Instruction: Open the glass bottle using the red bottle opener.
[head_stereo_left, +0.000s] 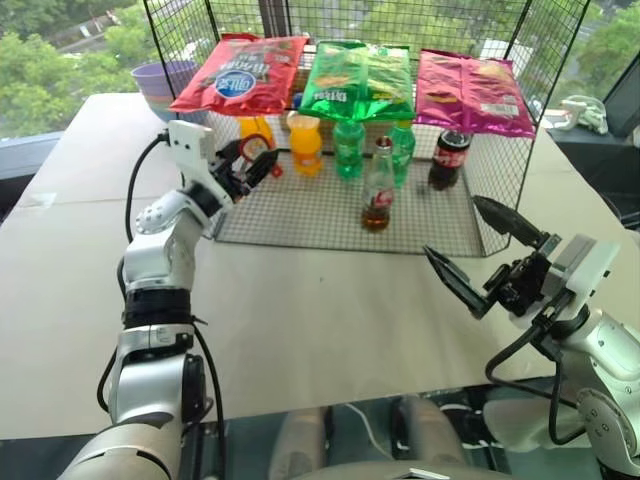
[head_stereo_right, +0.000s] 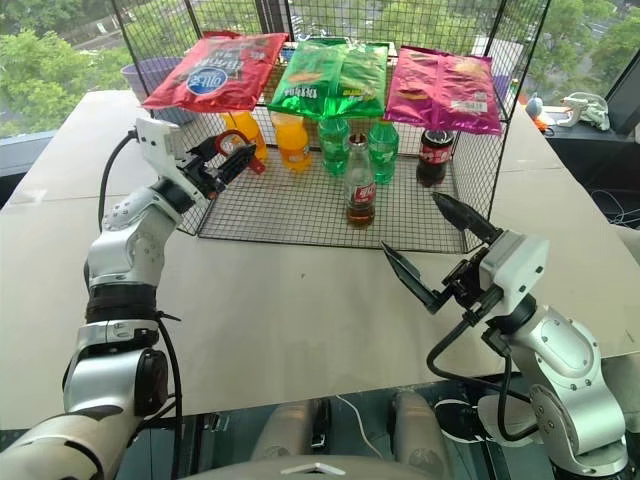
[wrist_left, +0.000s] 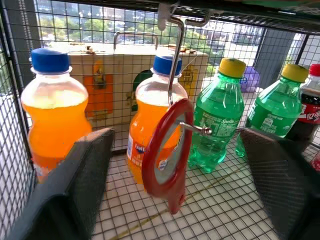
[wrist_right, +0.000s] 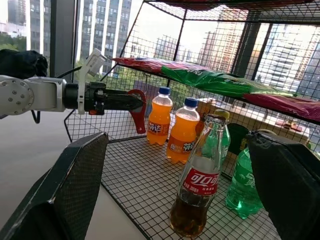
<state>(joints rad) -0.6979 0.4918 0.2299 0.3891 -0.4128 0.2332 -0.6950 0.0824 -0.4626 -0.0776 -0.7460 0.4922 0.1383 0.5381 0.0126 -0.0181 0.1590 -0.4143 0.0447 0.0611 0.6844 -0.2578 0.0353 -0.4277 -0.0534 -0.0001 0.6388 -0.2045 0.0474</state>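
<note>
Nothing of the opening itself is done yet, as far as we can judge — the glass bottle (head_stereo_left: 378, 187) stands upright and still capped on the wire shelf (head_stereo_left: 300, 222), in front of the green bottles (head_stereo_left: 349, 148). The red bottle opener (wrist_left: 166, 152) still hangs from a metal hook (wrist_left: 174, 55) at the rack's left end, beside the orange drinks (wrist_left: 53, 107). Our left gripper (head_stereo_left: 250, 165) has its two fingers either side of the opener's ring, a clear gap on each side, so it has hold of nothing. Our right gripper (head_stereo_left: 488, 253) hovers over the table (head_stereo_left: 300, 330), near the shelf's front edge, jaws spread wide and empty. What is left, we reckon, is everything — close on the opener, lift it off the hook, steady the bottle and pry the cap.
</note>
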